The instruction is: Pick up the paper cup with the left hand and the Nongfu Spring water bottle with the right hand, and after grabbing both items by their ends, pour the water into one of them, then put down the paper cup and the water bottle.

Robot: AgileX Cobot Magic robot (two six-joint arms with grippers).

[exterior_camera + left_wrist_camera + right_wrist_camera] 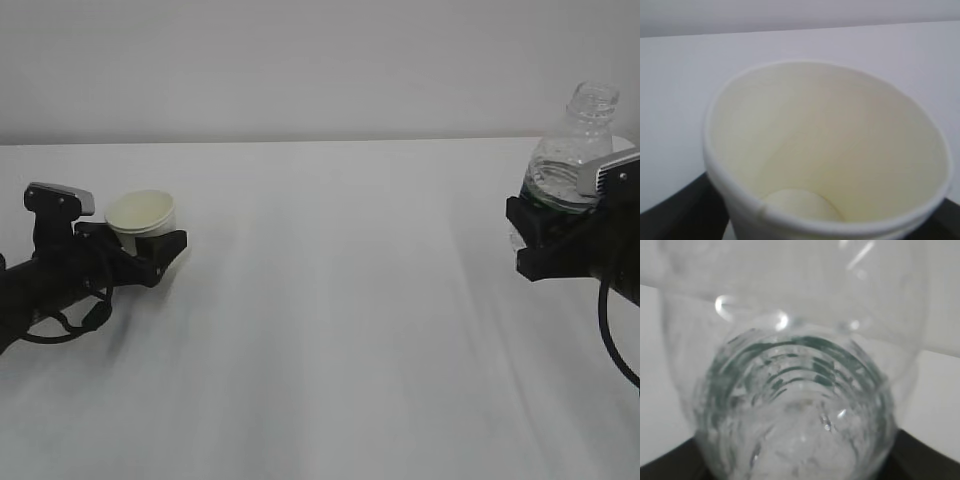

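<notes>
Desk (pixel 330 330): a bare white surface ran from the foreground to a pale wall behind.

Left gripper (pixel 140 250): low at the left edge of the exterior view, its black fingers sat on either side of the paper cup's lower body, not yet closed on it.

Paper cup (pixel 141 216): upright between those fingers, rim up, at the desk's left side. The left wrist view looked straight into its cream interior (pixel 830 150), and the round bottom showed no visible liquid.

Right gripper (pixel 548 240): at the far right, raised above the desk, its black jaws clamped the lower part of the Nongfu Spring water bottle.

Nongfu Spring water bottle (pixel 575 150): upright, its uncapped neck at the top, well apart from the cup across the desk. Its green label band was mostly hidden behind the gripper.

Water (pixel 800 440): clear liquid lay in the bottle's ribbed lower half, seen from above in the right wrist view.
</notes>
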